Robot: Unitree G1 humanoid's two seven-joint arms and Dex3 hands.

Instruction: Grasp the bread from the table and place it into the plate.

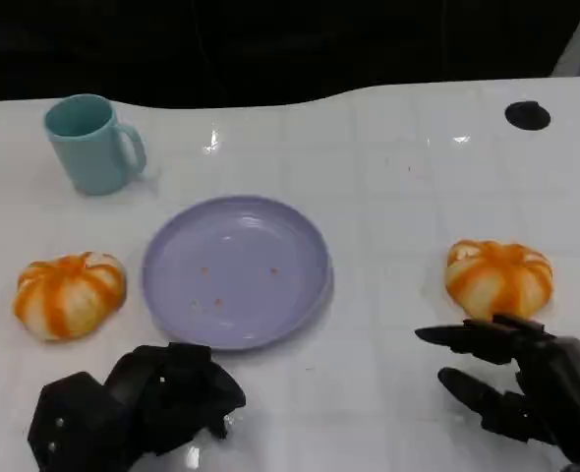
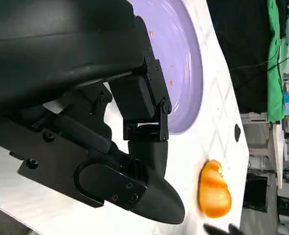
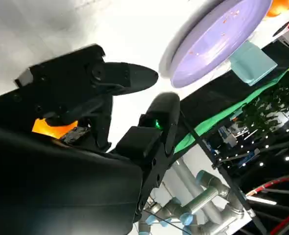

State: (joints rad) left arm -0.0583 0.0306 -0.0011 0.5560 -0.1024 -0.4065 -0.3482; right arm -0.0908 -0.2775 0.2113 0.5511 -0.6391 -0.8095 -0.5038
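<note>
A lilac plate (image 1: 236, 270) sits in the middle of the white table (image 1: 388, 167), holding nothing but a few small orange crumbs scattered on its inner surface. Two orange-and-white striped buns lie on the table, one on either side of the plate and both apart from it: the left bun (image 1: 70, 294) rests near the plate's left rim, and the right bun (image 1: 499, 277) lies well to the plate's right. A light blue mug (image 1: 93, 144) stands upright behind the plate to the left, its handle turned toward the right; whether anything is inside it cannot be told. A small black round spot (image 1: 527, 115) marks the table near its far right edge. The left hand (image 1: 138, 405) rests low in front of the plate's near rim, its fingers curled in with nothing between them. The right hand (image 1: 516, 379) hovers just in front of the right bun, its fingers spread apart and pointing toward the left, holding nothing and not touching the bun. In the right wrist view the bun shows as an orange patch behind the hand's fingers (image 3: 120, 78).
</note>
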